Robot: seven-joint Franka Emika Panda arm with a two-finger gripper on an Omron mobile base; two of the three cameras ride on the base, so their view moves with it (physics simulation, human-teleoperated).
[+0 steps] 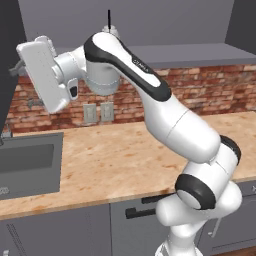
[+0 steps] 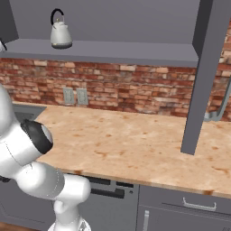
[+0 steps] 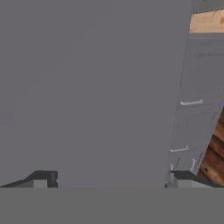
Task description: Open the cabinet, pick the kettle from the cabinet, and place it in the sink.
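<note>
The cabinet [image 2: 135, 49] stands open. Its right door [image 2: 205, 76] is swung out edge-on with its slim bar handle [image 2: 221, 106], and its left door [image 1: 7, 65] is at the far left. The silver-grey kettle [image 2: 60, 34] sits upright on the cabinet shelf at the left; in the left base view its black handle [image 1: 109, 20] pokes up behind my arm. My gripper [image 1: 19, 67] is raised at the upper left, beside the left door. In the hand view my gripper [image 3: 111, 181] is open, close to a flat grey door face [image 3: 87, 87]. The sink [image 1: 30, 162] lies low at the left.
A wooden counter [image 1: 115, 155] runs under a brick backsplash [image 2: 135, 90] with two wall outlets [image 1: 97, 112]. Grey lower drawers with a black handle [image 1: 142, 210] sit below the counter edge. My own arm [image 1: 170, 120] crosses the middle of the left base view.
</note>
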